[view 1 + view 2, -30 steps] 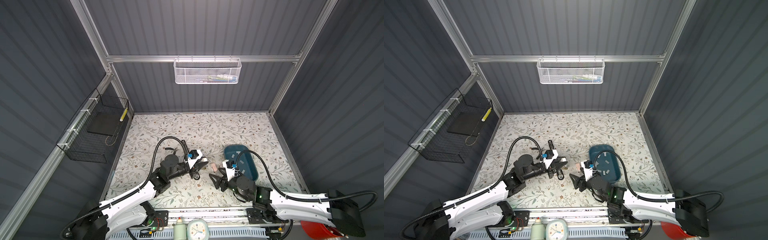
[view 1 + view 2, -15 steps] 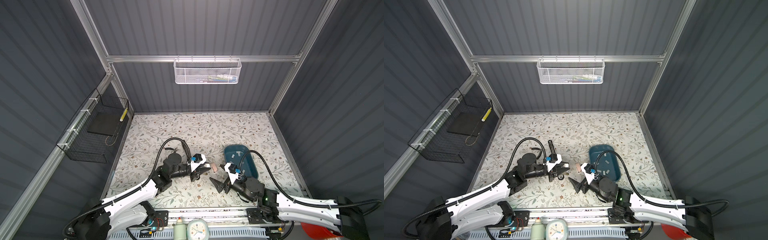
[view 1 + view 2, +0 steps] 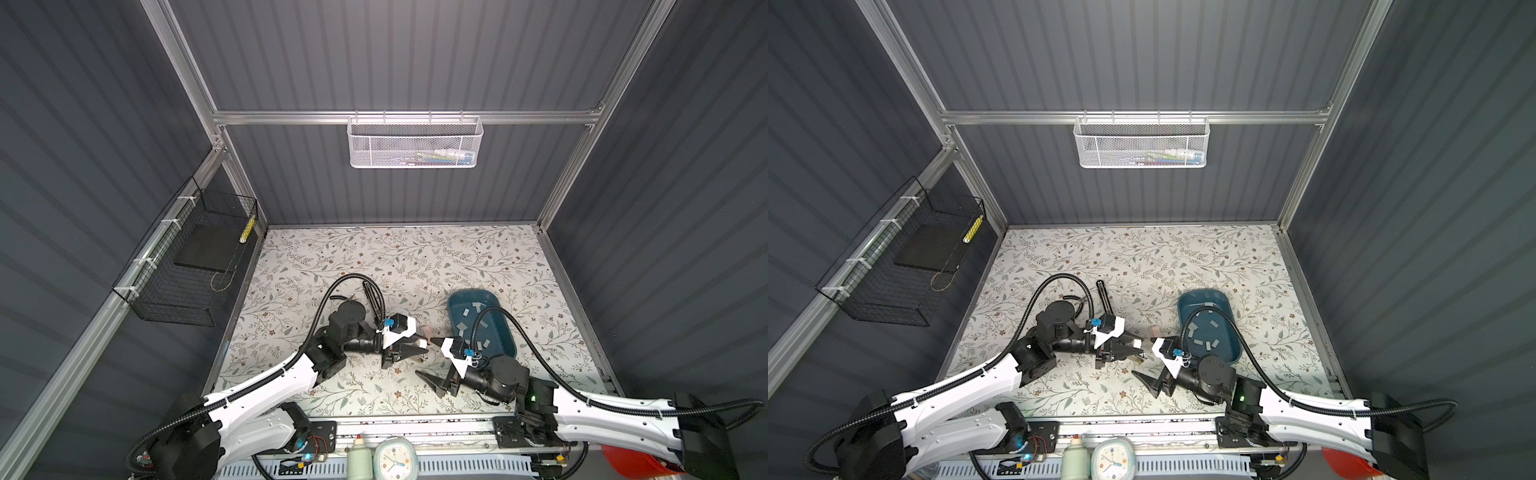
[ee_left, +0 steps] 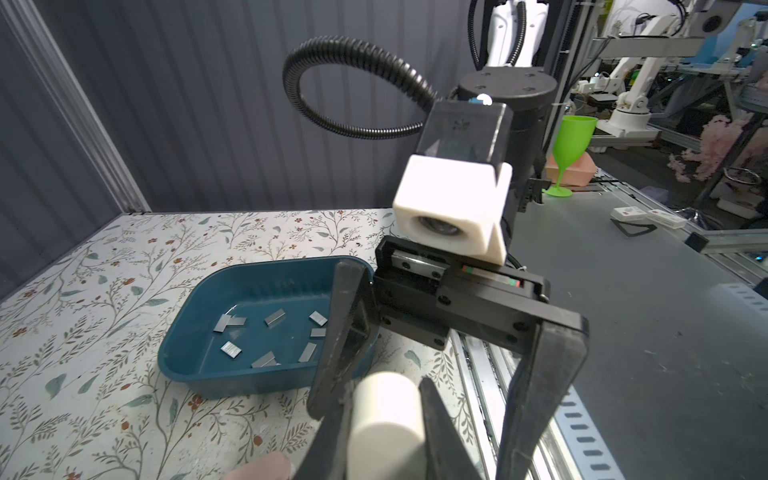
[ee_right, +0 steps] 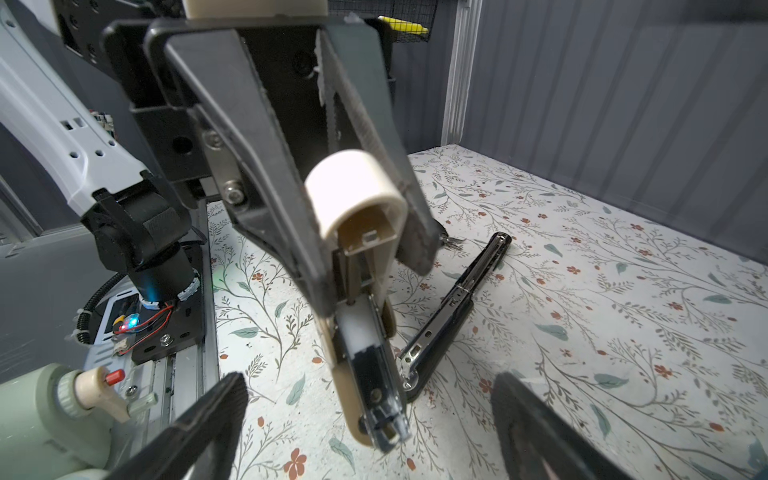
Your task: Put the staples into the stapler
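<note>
Clamping stapler (image 5: 353, 195), left claw (image 5: 370, 286), right claw (image 3: 428, 358) partly hiding staples (image 4: 274, 318)

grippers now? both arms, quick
Left gripper: closed on the cream-white plastic stapler.
Right gripper: open, holding nothing.

Both top views sit high over the front edge of the floral table (image 3: 415, 257), tilted down toward the rear wall (image 3: 415, 199), far enough back to take in both arms. The 2 frames show almost the same scene. The left wrist camera sits close behind the left gripper (image 4: 386, 399), facing across the table to the blue tray (image 4: 249, 386) and the right arm's camera housing (image 4: 449, 216). The right wrist camera faces the opposite way, close on the white stapler (image 5: 361, 232), which all 4 views share.
</note>
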Robot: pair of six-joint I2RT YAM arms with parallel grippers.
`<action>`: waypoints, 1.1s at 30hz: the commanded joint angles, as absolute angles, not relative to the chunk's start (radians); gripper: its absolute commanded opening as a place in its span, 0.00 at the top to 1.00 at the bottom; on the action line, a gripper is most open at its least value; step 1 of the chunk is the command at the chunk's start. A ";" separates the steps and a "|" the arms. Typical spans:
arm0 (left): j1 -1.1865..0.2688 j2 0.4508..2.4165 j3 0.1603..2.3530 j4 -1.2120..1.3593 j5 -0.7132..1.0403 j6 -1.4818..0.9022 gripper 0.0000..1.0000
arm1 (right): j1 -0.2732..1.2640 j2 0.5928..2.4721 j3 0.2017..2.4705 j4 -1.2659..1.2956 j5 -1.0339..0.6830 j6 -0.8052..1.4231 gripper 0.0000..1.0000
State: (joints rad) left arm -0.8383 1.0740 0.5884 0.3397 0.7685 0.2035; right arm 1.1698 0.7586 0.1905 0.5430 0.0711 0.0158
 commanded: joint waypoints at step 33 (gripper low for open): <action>-0.843 1.081 0.644 0.287 0.884 0.247 1.00 | 1.146 0.881 0.271 0.670 -0.086 -0.023 0.35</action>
